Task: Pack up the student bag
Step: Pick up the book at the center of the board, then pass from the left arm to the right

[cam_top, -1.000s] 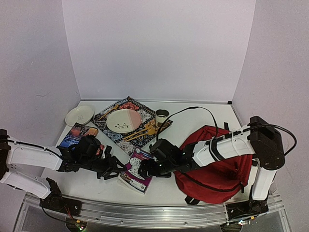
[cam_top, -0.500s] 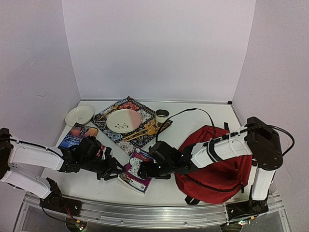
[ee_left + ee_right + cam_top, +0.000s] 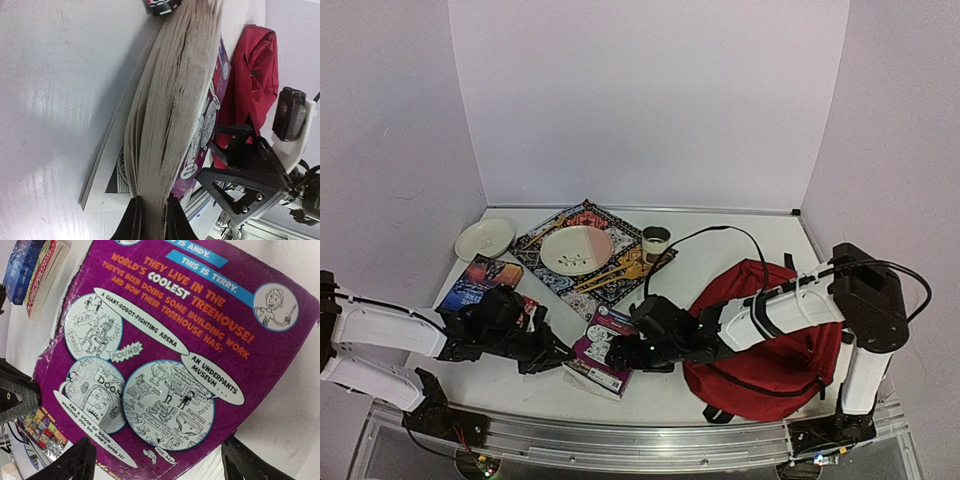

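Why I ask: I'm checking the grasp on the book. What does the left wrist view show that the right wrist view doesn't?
Left wrist only: the left pincer closed on some pages of the purple book, with the student bag beyond. Right wrist only: the book's cover face-on, its treehouse blurb readable, framed by the wide-open right pincer. Both: the purple book resting on the white table.

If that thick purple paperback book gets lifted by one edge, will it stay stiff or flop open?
Probably floppy: the purple paperback book fans its pages where the left gripper pinches them. It looks glossy, so maybe slippery. Fairly thick, so likely hefty.
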Available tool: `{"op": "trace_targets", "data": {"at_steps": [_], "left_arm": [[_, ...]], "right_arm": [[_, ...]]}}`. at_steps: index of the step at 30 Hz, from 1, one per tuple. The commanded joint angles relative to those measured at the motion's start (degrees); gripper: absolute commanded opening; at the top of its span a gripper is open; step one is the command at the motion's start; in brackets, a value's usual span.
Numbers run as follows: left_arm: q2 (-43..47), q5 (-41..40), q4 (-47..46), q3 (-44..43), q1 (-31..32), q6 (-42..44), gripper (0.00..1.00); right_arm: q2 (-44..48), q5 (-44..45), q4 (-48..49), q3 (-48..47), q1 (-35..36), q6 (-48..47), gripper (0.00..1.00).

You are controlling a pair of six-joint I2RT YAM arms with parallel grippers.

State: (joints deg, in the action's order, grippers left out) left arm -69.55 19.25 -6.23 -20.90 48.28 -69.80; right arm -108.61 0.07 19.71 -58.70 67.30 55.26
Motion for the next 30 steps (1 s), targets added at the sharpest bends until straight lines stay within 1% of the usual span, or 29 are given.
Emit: {"op": "trace_targets", "data": {"at_steps": [1,7,12,19,25,30], "left_arm": [[6.21,-1.16,-4.49,-0.16,0.09,-3.46,0.0],[12.61,-3.53,-5.41,1.22,0.06,-6.87,0.0],[15.53,-3.97,-8.38,3.09,0.06,-9.62,0.0],[16.43,-2.84,-12.52,4.99,0.08,-12.04,0.0],[18.17,-2.33,-15.27,6.9,0.04,-14.2,0.0],[20.26,-2.25,-17.23,9.17,0.06,-16.49,0.0]], "right_arm": [[5.32,1.48,4.44,3.15,0.62,1.48,0.87],[10.27,0.74,13.92,9.57,0.56,5.33,0.93],[12.05,0.37,22.61,12.88,0.55,8.19,0.94],[8.15,-2.6,33.04,14.46,0.55,12.2,0.93],[2.89,-4.05,38.43,13.37,0.55,14.53,0.89],[0.91,-3.67,42.62,14.03,0.47,16.16,0.86]]}}
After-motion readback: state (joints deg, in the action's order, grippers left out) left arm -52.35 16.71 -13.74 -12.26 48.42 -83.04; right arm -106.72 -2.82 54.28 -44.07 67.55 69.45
